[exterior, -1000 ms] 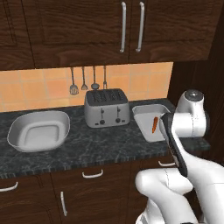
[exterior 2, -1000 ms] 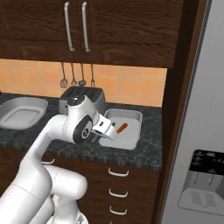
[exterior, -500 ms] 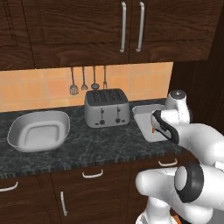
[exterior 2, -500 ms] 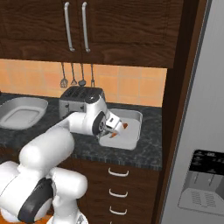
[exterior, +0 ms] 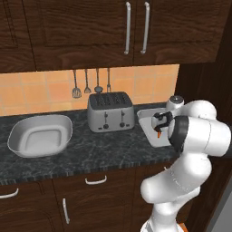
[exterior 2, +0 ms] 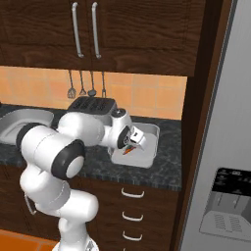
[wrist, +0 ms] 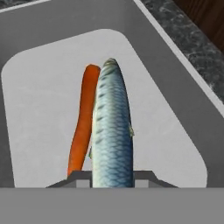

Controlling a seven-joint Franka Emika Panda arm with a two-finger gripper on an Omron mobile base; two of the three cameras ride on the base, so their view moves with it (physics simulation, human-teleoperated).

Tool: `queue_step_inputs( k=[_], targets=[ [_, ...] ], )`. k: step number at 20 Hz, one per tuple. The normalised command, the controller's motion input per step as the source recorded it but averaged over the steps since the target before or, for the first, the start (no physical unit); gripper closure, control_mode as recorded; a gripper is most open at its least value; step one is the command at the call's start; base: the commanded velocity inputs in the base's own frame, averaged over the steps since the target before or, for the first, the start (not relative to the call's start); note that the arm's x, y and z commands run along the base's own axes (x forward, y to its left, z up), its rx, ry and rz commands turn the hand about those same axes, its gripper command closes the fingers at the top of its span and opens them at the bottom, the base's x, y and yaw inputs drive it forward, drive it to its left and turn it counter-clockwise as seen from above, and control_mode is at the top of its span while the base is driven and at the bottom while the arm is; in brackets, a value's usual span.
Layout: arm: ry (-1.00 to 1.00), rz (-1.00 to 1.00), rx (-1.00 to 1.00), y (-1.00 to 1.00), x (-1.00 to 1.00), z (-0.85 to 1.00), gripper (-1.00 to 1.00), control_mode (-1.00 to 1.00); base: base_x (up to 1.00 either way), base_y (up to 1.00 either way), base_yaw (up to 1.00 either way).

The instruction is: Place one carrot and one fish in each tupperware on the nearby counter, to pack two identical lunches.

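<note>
1. Fish [wrist: 111,127] sits clamped between the fingertips of the hand [wrist: 112,177], its blue-grey scaled body running straight out from the hand over the rectangular tupperware [wrist: 52,30].
2. Beside the fish and partly under it in the hand view lies a carrot [wrist: 83,127] on the tub's pale floor, with bare floor to both sides of the pair.
3. The tub's raised grey rim frames that floor; past the rim on one side runs the speckled worktop [wrist: 192,48].
4. From the base views, the hand [exterior 2: 133,141] hangs over this tub [exterior: 147,122], which stands at the worktop's right end by a dark wood panel.
5. A silver toaster [exterior: 110,111] stands just left of the tub.
6. Farther left, well apart, the oval tupperware [exterior: 41,136] rests, open worktop [exterior: 104,149] lying between it and the front edge.
</note>
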Motion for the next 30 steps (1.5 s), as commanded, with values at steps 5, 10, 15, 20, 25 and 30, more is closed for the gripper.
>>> queue_step_inputs(
  k=[5,10,15,20,25,30],
  targets=[
    [0.03,0.0,0.03,-0.12,0.75,-0.42,1.0,-1.0,0.0,0.0,0.0],
    [0.06,0.0,0.06,-0.12,0.57,-0.36,-1.0,-1.0,0.0,0.0,0.0],
    [0.01,0.0,0.04,-0.06,-0.22,-0.02,-1.0,-1.0,0.0,0.0,0.0],
    [0.0,0.0,0.0,0.24,-0.58,0.38,-1.0,-1.0,0.0,0.0,0.0],
    [-0.08,0.0,0.0,0.42,-0.94,0.88,-1.0,-1.0,0.0,0.0,0.0],
    [-0.06,0.0,0.0,0.26,-1.0,1.0,-1.0,-1.0,0.0,0.0,0.0]
  ],
)
